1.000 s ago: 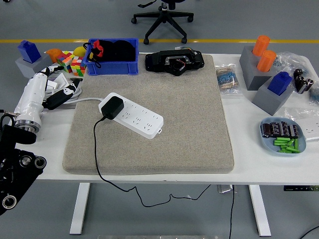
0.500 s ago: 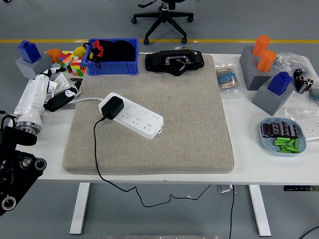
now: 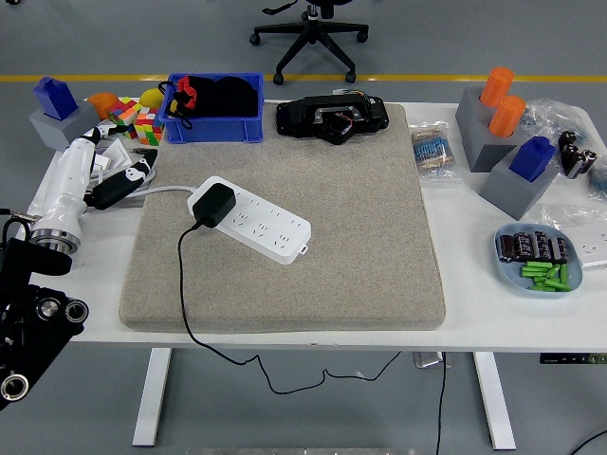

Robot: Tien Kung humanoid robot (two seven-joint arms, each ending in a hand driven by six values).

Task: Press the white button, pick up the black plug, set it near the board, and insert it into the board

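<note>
A white power strip lies slantwise on the grey mat. The black plug sits in the strip's left end, and its black cable runs down over the table's front edge. My left hand lies off the mat's left edge, beside the strip's white cord. Its fingers are stretched out towards the mat and hold nothing. It is about a hand's length from the plug. My right arm is out of sight.
A blue bin and a black device stand at the mat's far edge. Colour cubes lie behind my left hand. Grey blocks with orange and blue pegs and a blue dish stand at the right.
My left forearm and hand have shifted very slightly. The plug, strip and cable have not moved.
</note>
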